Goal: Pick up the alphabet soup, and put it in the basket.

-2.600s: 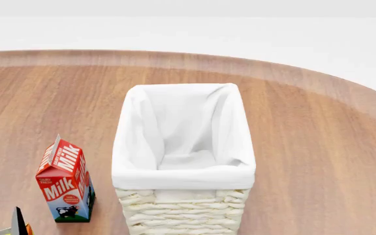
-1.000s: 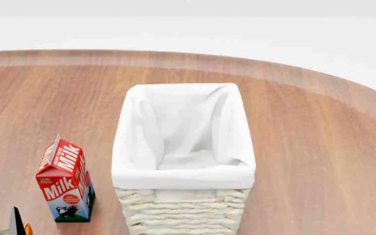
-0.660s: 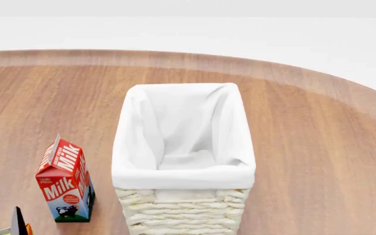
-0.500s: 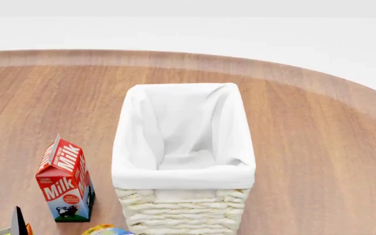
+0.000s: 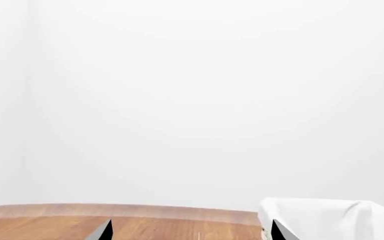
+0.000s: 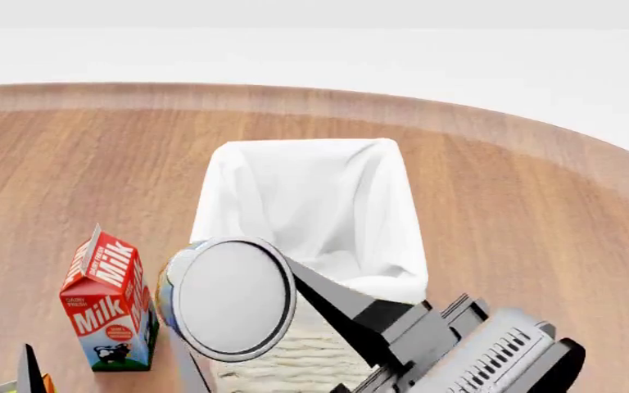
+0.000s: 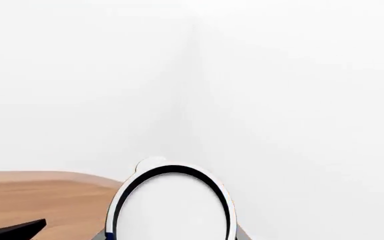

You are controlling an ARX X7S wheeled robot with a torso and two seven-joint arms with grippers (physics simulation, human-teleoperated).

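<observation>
Round wooden table (image 6: pixel 533 213) with a paler raised rim, bearing the cream wicker basket (image 6: pixel 314 205) with its white cloth liner near the centre and an upright red-topped milk carton (image 6: pixel 110 301) just beside it on the robot's left.

basket (image 6: pixel 326 188) front behind soup can (image 6: pixel 233 299); left tool's tips (image 5: pixel 102 231) cropped

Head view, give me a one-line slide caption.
Right gripper holds the alphabet soup raised in front of the basket, milk carton alongside.
</observation>
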